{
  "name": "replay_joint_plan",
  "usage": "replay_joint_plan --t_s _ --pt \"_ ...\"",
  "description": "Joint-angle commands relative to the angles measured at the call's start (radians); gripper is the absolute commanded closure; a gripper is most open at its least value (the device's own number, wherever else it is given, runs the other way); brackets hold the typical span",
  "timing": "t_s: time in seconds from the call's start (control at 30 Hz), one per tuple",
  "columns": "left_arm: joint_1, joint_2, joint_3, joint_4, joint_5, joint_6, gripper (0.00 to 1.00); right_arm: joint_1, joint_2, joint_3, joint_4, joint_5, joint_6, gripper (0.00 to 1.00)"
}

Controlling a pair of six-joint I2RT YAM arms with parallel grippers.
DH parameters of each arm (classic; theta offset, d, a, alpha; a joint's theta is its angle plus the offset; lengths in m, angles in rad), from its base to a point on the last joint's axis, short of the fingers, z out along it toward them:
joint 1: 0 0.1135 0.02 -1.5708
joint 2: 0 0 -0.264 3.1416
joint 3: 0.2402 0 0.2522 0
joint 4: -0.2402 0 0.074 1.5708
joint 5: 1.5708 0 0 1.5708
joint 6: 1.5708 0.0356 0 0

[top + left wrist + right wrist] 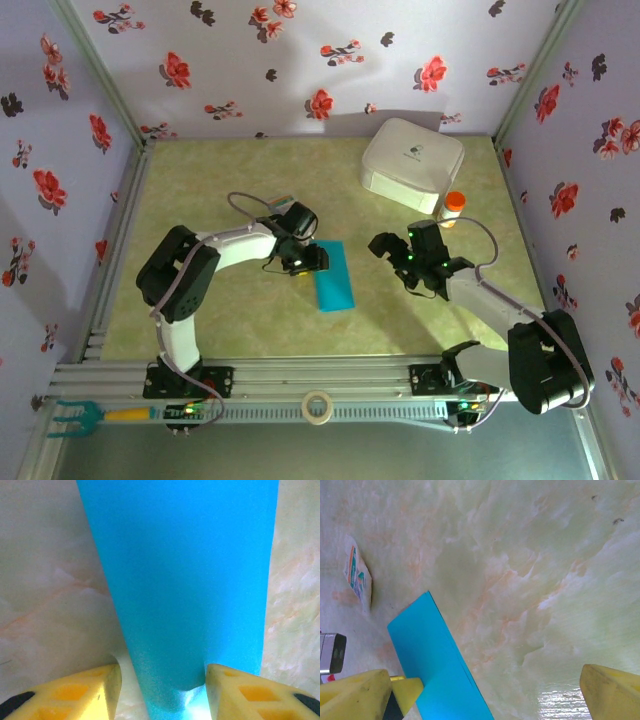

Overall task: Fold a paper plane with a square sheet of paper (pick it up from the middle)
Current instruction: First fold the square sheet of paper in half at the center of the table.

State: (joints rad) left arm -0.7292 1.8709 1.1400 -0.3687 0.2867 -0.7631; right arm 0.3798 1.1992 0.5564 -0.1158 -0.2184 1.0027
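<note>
Square sheet of paper, thin turquoise-blue, folded to narrow strip, lies mid-table, long axis running near-to-far, slightly slanted. Left gripper nearer, at strip's far-left end, yellow fingers straddling it, half apart; cannot tell whether it grips. Right gripper just right of strip, jaws wide, empty. Bare table around strip; white rounded box toward far right corner.
</note>
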Motion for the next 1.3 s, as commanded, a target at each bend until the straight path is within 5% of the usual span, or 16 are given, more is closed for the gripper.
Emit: replay_joint_plan --t_s 0.0,1.27 --pt "-0.010 0.042 0.000 -0.032 -0.041 -0.013 0.51 0.005 0.007 0.028 0.009 -0.012 -0.004 0.02" --pt "-0.049 0.164 0.139 -0.220 -0.162 0.011 0.46 0.006 0.014 0.037 -0.013 -0.007 -0.010 0.02"
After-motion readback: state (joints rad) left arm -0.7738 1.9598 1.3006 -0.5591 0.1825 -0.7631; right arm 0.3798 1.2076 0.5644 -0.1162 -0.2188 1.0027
